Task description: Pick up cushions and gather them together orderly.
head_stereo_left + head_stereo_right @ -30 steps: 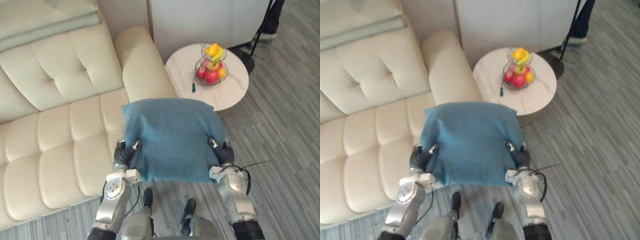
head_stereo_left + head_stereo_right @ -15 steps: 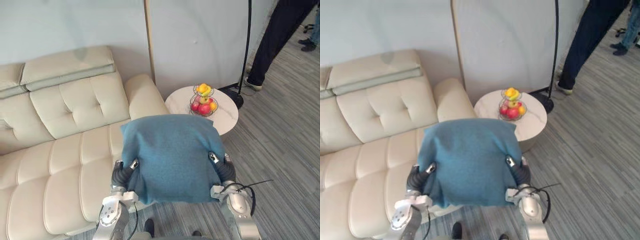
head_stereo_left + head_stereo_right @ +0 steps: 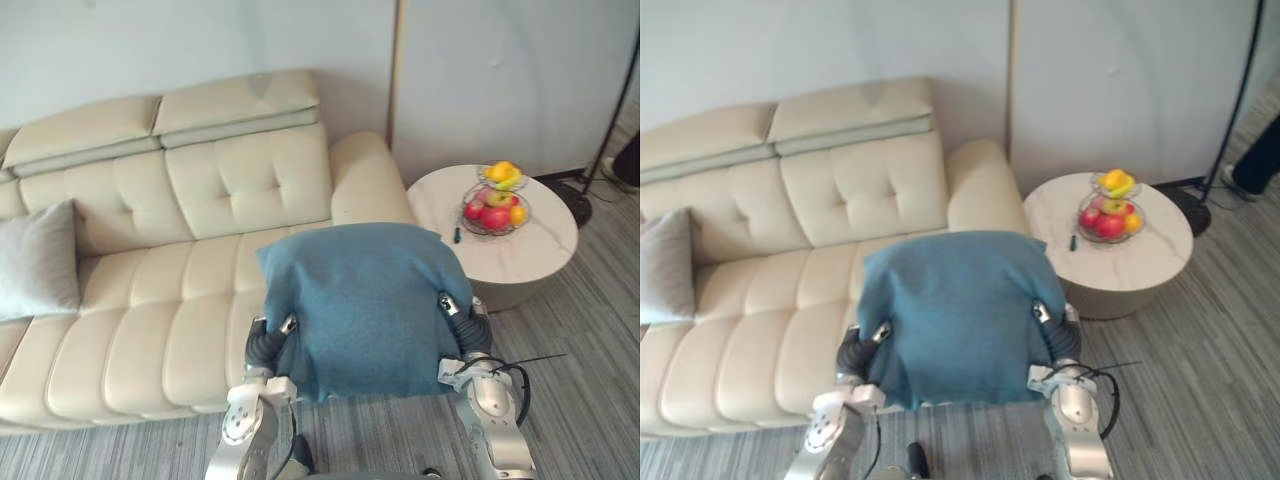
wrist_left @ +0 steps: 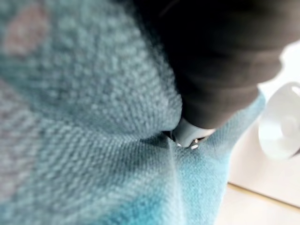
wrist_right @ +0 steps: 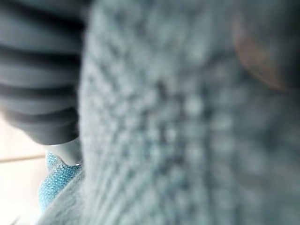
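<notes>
Blue cushion [image 3: 365, 300] — L hand [image 3: 263, 343], R hand [image 3: 470, 333]

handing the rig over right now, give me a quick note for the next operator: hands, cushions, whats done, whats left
Left hand: clamped on the blue cushion at its lower left edge, thumb over the front.
Right hand: clamped on its lower right edge the same way.
The blue cushion is lifted, held in front of the right end of the sofa. A grey cushion leans at the sofa's left end.
Done: blue cushion picked up.
Left: probably carry it over and set it neatly beside the grey one.
Mind the side table with the fruit basket on the right.
</notes>
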### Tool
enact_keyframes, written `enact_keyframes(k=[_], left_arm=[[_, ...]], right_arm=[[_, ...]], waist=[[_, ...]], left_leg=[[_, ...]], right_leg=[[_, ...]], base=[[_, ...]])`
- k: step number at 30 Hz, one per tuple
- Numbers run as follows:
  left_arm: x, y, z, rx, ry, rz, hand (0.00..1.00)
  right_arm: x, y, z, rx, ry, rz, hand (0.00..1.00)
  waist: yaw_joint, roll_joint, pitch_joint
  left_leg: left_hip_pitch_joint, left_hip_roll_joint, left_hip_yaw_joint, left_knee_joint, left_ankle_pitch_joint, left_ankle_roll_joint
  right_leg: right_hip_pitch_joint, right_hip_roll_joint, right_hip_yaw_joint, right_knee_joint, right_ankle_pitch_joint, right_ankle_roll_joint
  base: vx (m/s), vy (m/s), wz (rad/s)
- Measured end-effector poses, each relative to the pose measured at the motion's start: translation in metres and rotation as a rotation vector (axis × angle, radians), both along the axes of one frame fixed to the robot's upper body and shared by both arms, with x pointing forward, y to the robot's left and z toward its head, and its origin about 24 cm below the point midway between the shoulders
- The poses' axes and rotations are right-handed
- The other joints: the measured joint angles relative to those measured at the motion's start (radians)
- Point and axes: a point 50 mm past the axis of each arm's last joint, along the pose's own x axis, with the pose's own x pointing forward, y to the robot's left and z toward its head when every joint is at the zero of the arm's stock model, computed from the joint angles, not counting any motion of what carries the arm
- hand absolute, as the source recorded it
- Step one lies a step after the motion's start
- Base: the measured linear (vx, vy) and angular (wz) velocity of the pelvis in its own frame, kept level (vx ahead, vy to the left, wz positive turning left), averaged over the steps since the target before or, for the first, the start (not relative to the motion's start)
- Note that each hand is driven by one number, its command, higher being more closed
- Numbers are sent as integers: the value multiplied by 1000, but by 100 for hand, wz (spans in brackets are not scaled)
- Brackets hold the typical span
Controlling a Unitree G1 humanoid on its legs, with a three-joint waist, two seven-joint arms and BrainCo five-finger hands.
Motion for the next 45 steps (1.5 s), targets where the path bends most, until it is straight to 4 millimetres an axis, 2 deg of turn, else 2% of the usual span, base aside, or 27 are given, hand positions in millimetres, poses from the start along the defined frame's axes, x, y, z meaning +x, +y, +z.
enact_keyframes(k=[1, 2, 3, 4, 5, 6, 8, 11, 12, 13, 14, 15, 17, 18, 19, 22, 24, 25, 27, 28, 29, 30, 32, 34, 38, 42, 45], left_arm=[[-1, 1, -5, 7, 19, -2, 100], [-1, 1, -7, 7, 30, -2, 100], [-2, 2, -10, 6, 43, -5, 100], [-4, 4, -12, 5, 51, -8, 100], [-5, 7, -13, 15, 56, -8, 100], [-5, 7, -13, 18, 58, -7, 100], [-5, 12, -13, 38, 58, -9, 100], [-6, 11, -14, 36, 64, -17, 100], [-5, 10, -15, 37, 70, -22, 100], [-5, 9, -15, 37, 71, -25, 100], [-5, 9, -15, 37, 72, -28, 100], [-6, 7, -14, 36, 70, -39, 100], [-6, 5, -15, 28, 74, -40, 100], [-8, -1, -12, 0, 67, -43, 100], [-8, -2, -10, -8, 56, -42, 100], [-10, -2, -6, -19, 43, -41, 100], [-11, -3, -3, -33, 28, -38, 100], [-10, -5, 0, -42, 13, -34, 100], [-9, -7, 2, -52, 7, -34, 100], [-9, -11, 2, -51, 5, -45, 100], [-10, -10, 0, -37, 12, -49, 100], [-10, -9, 0, -32, 13, -51, 100], [-13, -6, -4, 2, 34, -76, 100], [-15, -5, -8, 12, 53, -78, 100], [-15, -4, -9, 23, 57, -84, 100], [-15, 1, -17, 66, 93, -85, 100], [-5, 2, -15, 101, 82, -65, 100]], right_arm=[[0, 1, -4, 8, 16, -2, 100], [-1, 1, -7, 8, 29, -3, 100], [-1, 1, -13, 10, 53, -4, 100], [0, 2, -21, 18, 91, -4, 100], [-1, 4, -27, 32, 118, -6, 100], [-1, 5, -28, 38, 121, -6, 100], [-1, 8, -28, 51, 119, 2, 100], [-2, 7, -29, 49, 122, 1, 100], [-3, 6, -29, 49, 124, -1, 100], [-5, 6, -29, 49, 123, -5, 100], [-7, 5, -29, 49, 124, -9, 100], [-15, 4, -27, 50, 120, -21, 100], [-16, 3, -27, 46, 120, -24, 100], [-21, -1, -19, 41, 91, -39, 100], [-21, -1, -12, 39, 61, -38, 100], [-23, -1, 3, 34, 1, -37, 100], [-21, 0, 9, 32, -28, -35, 100], [-21, -1, 11, 31, -40, -37, 100], [-22, -4, 10, 28, -38, -51, 100], [-24, -8, 9, 23, -31, -68, 100], [-25, -7, 3, 34, -6, -75, 100], [-25, -6, 1, 40, 2, -77, 100], [-27, -4, -5, 63, 26, -88, 100], [-28, -3, -15, 68, 68, -86, 100], [-28, -3, -26, 57, 120, -86, 100], [-16, 2, -37, 5, 172, -62, 100], [-3, 5, -37, -53, 175, -47, 100]], waist=[[-1, -10, 6], [0, -8, 7], [-1, -4, 11], [-2, 0, 27], [-9, 4, 36], [-13, 7, 40], [-31, -9, 46], [-39, -16, 51], [-41, -16, 56], [-47, -16, 55], [-54, -20, 53], [-55, -51, 41], [-56, -49, 41], [-51, -17, 28], [-38, -15, 30], [-12, -25, 33], [3, -27, 28], [12, -37, 32], [13, -25, 24], [11, -3, 11], [12, -18, 3], [11, -27, 2], [2, -76, -4], [2, -94, -22], [-1, -97, -27], [-4, -97, -27], [-3, -90, -18]], left_leg=[[-6, -30, 4, 34, -37, 32], [-3, -36, 5, 42, -48, 39], [5, -44, 6, 53, -65, 52], [31, -46, 4, 55, -82, 71], [46, -36, -6, 52, -90, 79], [49, -33, -12, 50, -90, 80], [55, -48, -45, 26, -92, 82], [75, -66, -76, 12, -98, 88], [97, -72, -111, 12, -108, 83], [103, -75, -135, 18, -114, 74], [103, -79, -149, 25, -120, 66], [101, -108, -200, 68, -161, 53], [96, -102, -217, 97, -189, 51], [54, -25, -184, 238, -251, 6], [17, 10, -145, 353, -267, -10], [-77, 91, -105, 658, -293, -18], [-94, 127, -105, 674, -315, -16], [-95, 147, -109, 592, -313, -18], [-88, 153, -140, 437, -272, -27], [-75, 159, -189, 326, -146, -40], [-40, 147, -195, 291, -166, -90], [-32, 138, -193, 275, -165, -90], [32, 88, -174, 193, -150, -79], [70, 56, -162, 147, -140, -65], [83, 15, -161, 97, -118, -42], [81, -2, -145, 58, -88, -36], [63, -7, -132, 27, -60, -39]], right_leg=[[-46, -71, 15, 121, 9, -12], [-64, -91, 23, 167, 20, -29], [-94, -118, 40, 240, 43, -83], [-146, -127, 116, 346, 63, -145], [-183, -73, 213, 414, -30, -86], [-192, -41, 239, 426, -62, -71], [-237, 78, 267, 421, -169, -52], [-242, 177, 273, 312, -186, -53], [-251, 238, 313, 255, -179, -66], [-258, 266, 361, 230, -171, -76], [-252, 277, 389, 213, -162, -91], [-244, 263, 438, 160, -105, -138], [-227, 261, 420, 160, -113, -154], [-160, 284, 337, 116, -130, -166], [-126, 304, 330, 92, -131, -168], [-22, 331, 332, 35, -137, -179], [4, 329, 346, 23, -137, -179], [10, 320, 359, 20, -137, -179], [8, 314, 368, 20, -137, -179], [9, 326, 379, 14, -142, -163], [12, 314, 406, 12, -150, -135], [12, 305, 409, 12, -148, -131], [33, 262, 430, -3, -135, -109], [47, 240, 445, -21, -127, -97], [39, 208, 459, -22, -121, -86], [24, 198, 494, -59, -104, -62], [-13, 199, 525, -74, -100, -55]], base=[[47, 225, 6], [57, 289, 1], [65, 228, -9], [98, 307, -3], [89, 213, 3], [87, 149, 29], [110, 106, 32], [188, 48, 39], [260, -45, 66], [316, -68, 80], [291, -111, 116], [303, -165, 98], [297, -158, 85], [351, -150, 85], [411, -182, 74], [279, -94, 6], [244, -7, -32], [172, 92, -40], [155, 162, -32], [168, 248, -34], [186, 285, -29], [150, 283, -19], [86, 214, -5], [47, 139, -8], [0, 120, 1], [-51, 38, -10], [-123, -10, -19]])
